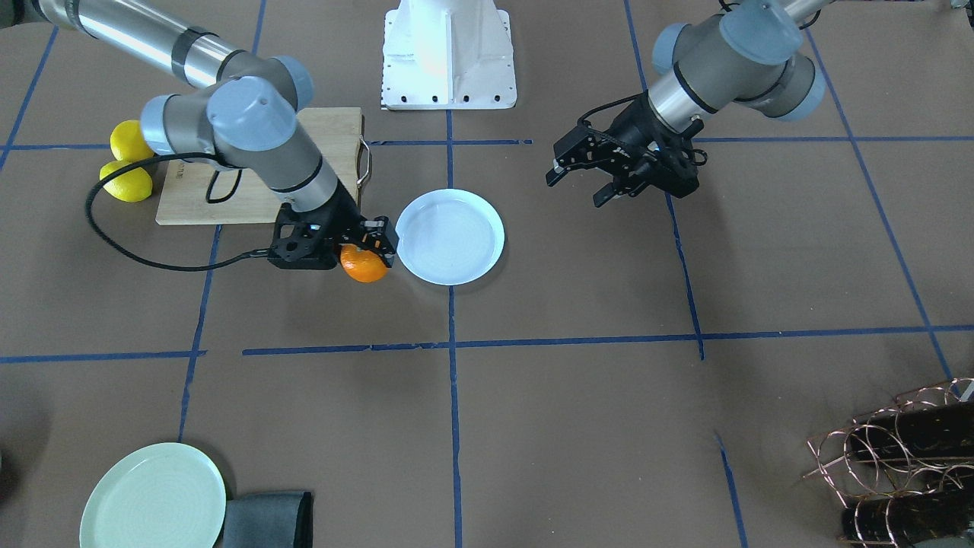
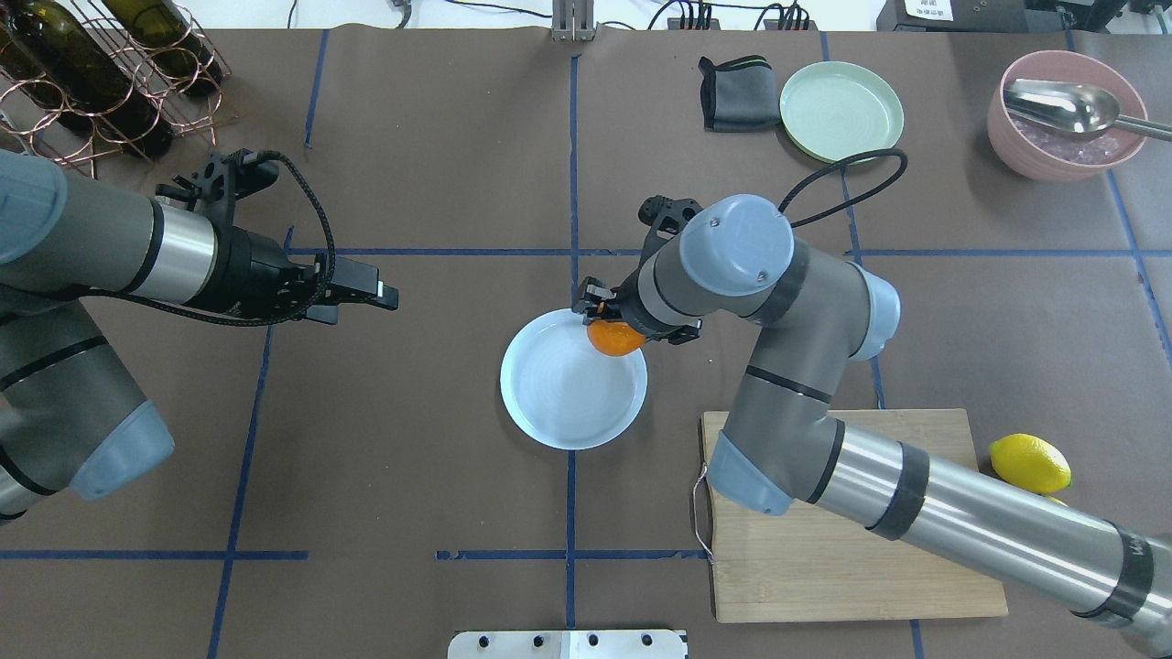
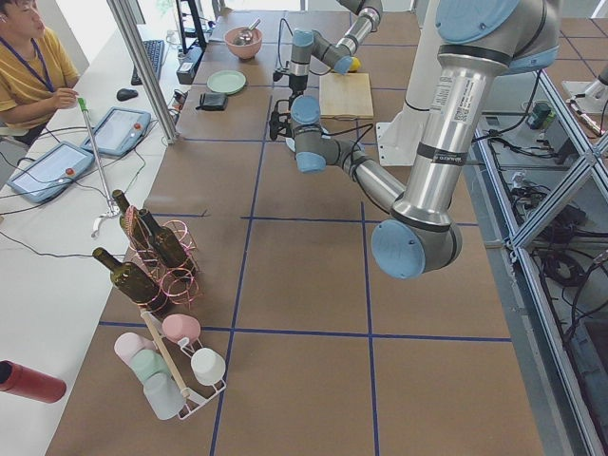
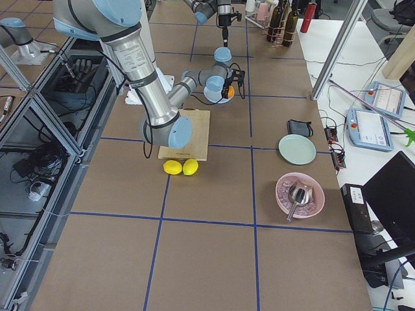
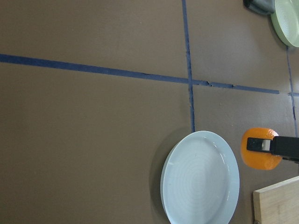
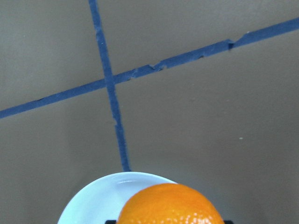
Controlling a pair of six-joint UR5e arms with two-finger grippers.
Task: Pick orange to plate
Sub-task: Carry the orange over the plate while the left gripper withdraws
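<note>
- Over the plate's (image 2: 557,395) two-o'clock rim, my right gripper (image 2: 613,323) pinches the orange (image 2: 615,340); released here, I'd expect it to roll off.
- Left gripper (image 1: 574,190) hangs spread, well apart.

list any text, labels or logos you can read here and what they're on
No text here can be read.
Left gripper: small white logo on its body, too blurred to read.
Board: small dark mark near one end, too small to read.
Black box: white label, too small to read.
</note>
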